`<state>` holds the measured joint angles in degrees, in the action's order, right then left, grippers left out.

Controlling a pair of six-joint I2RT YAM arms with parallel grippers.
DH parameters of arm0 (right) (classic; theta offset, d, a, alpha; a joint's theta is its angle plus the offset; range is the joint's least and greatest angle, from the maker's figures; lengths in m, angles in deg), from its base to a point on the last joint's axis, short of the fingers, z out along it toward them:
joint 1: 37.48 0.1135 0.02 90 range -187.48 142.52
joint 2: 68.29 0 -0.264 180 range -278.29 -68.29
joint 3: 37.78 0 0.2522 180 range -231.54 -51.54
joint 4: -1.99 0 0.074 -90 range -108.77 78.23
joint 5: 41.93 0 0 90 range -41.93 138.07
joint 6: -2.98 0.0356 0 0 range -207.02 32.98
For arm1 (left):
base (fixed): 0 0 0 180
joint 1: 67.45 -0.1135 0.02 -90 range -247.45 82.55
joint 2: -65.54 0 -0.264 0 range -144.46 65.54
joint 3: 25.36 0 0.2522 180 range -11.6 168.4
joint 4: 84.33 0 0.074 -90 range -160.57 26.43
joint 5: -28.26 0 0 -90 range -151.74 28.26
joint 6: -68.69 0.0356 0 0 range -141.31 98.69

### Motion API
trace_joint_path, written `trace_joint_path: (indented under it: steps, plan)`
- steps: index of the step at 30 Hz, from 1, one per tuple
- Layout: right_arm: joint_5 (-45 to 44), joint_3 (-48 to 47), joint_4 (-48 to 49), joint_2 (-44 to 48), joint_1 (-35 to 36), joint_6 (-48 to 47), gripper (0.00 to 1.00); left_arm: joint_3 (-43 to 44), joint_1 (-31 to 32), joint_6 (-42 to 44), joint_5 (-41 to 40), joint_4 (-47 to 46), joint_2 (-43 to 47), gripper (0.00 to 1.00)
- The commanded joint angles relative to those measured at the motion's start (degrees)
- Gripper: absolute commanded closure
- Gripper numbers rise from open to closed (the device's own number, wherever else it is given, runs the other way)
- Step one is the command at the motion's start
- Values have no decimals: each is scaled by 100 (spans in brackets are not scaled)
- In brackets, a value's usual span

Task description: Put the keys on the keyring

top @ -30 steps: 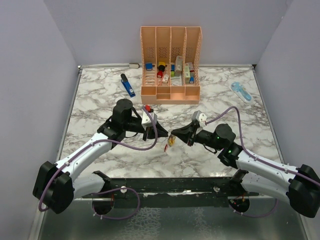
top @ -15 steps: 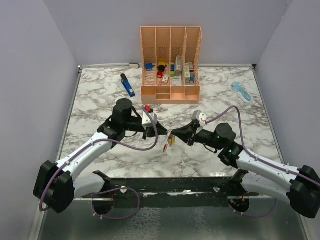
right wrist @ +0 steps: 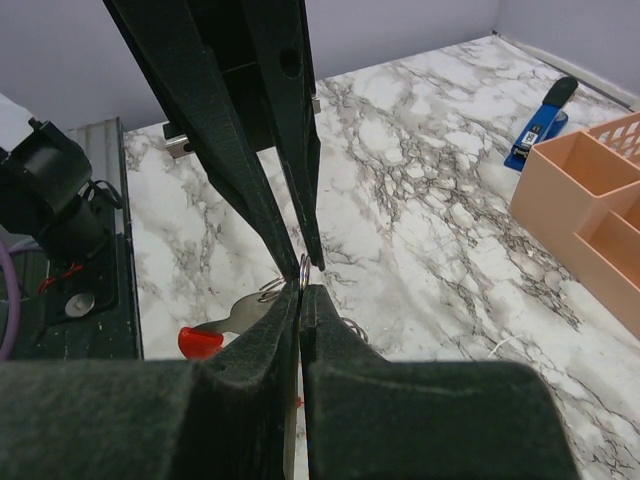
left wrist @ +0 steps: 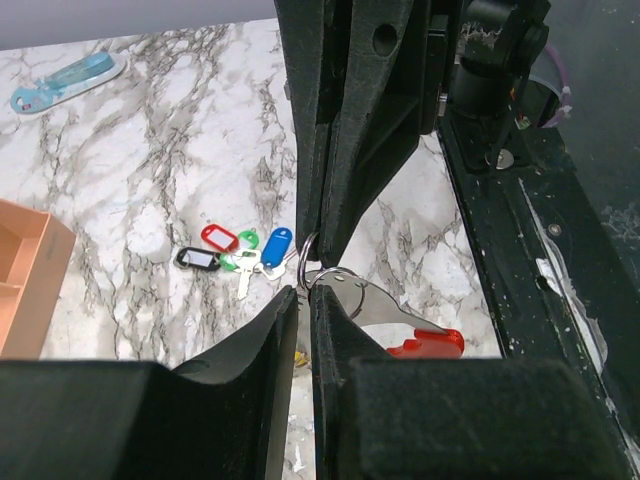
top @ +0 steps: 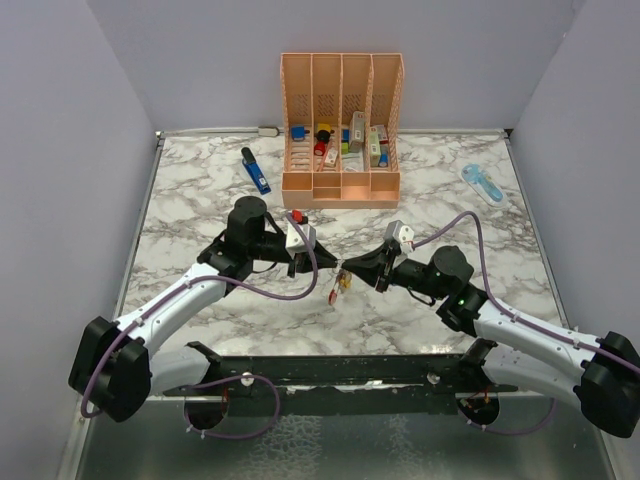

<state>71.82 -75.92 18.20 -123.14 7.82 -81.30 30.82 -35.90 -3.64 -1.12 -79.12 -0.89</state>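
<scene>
Silvery-grey at one end and bright red at the other, the flat oval keyring (left wrist: 375, 308) is being held above the white-and-grey marbled tabletop (left wrist: 180, 150), at the midpoint between the two arms. A thin wire loop is showing at its grey end, and it is there that the tips of both tools are being brought together. The right gripper (right wrist: 300, 292) is being kept fully closed, its fingers pinched on that loop. The left gripper (left wrist: 305, 298) is being kept closed down to a narrow slit, with the wire caught in it; exactly how much of the keyring is being clamped there cannot be told. The red end is being left to hang free, pointing toward the near edge of the table.

The keys (left wrist: 240, 258), a small bunch of tiny metal blades with red, green, blue and black plastic tags, are being seen on the tabletop, well below the fingertips. They are not yet threaded on the loop.

Compared with the frame a second ago, almost nothing is being changed: the grippers are being kept tip to tip at the same spot, and only a slight shift of the arms is being seen.
</scene>
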Motion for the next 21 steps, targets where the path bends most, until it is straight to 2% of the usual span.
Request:
trace_joint_path:
  steps: [1, 12, 18, 21]
  plan:
    - [173, -229, 105, 14, 1, -27, 99, 149, -31, -75, 147, -237, -52, 85]
    - [143, -216, 124, -55, 5, 6, 99, 126, -30, -49, 354, -296, -32, 98]
    - [134, -208, 87, -68, 3, 9, 99, 114, -33, -68, 443, -283, -23, 99]
    - [121, -216, 96, -54, 0, 9, 99, 114, -35, -35, 453, -180, -15, 94]
